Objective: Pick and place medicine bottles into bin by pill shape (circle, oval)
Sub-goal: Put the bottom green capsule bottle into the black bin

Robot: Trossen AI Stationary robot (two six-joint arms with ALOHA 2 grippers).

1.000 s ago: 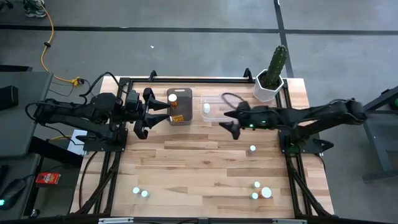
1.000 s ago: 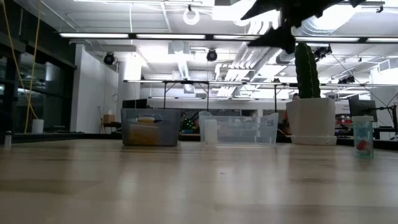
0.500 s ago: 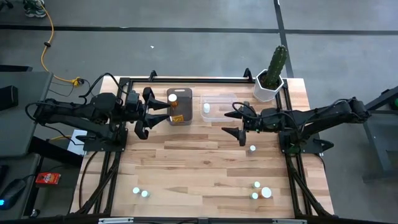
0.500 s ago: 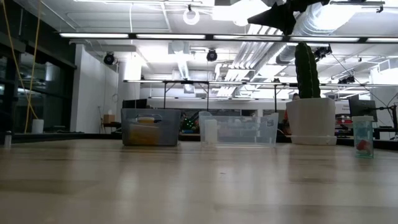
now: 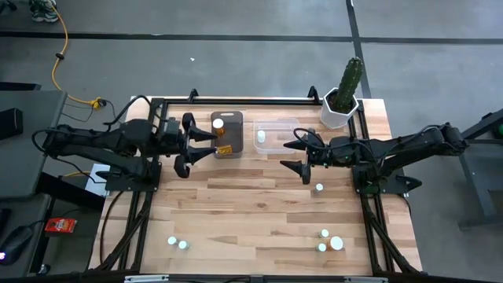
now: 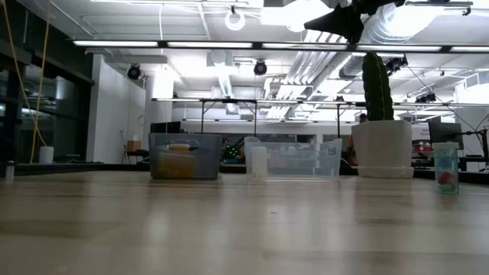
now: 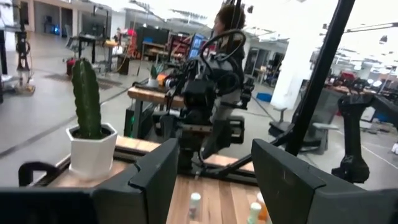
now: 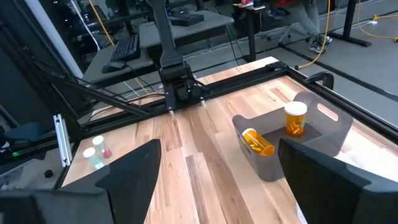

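Two amber bottles (image 5: 220, 126) sit in the grey bin (image 5: 233, 119) at the far side; they also show in the right wrist view (image 8: 295, 118). A white bottle (image 5: 260, 136) stands in the clear bin (image 5: 280, 124). Loose white-capped bottles stand on the table at mid right (image 5: 318, 187), near right (image 5: 330, 240) and near left (image 5: 177, 243). My left gripper (image 5: 185, 145) is open and empty, just left of the grey bin. My right gripper (image 5: 302, 156) is open and empty, raised beside the clear bin's near right corner, high in the low view (image 6: 344, 15).
A white pot with a green cactus (image 5: 344, 96) stands at the far right corner, right of the clear bin. Black frame rails (image 5: 236, 101) run along the far and side edges. Bare wood (image 5: 244, 204) lies across the table's middle.
My right gripper has gone up beside the clear bin's near right corner. It has since kept still.
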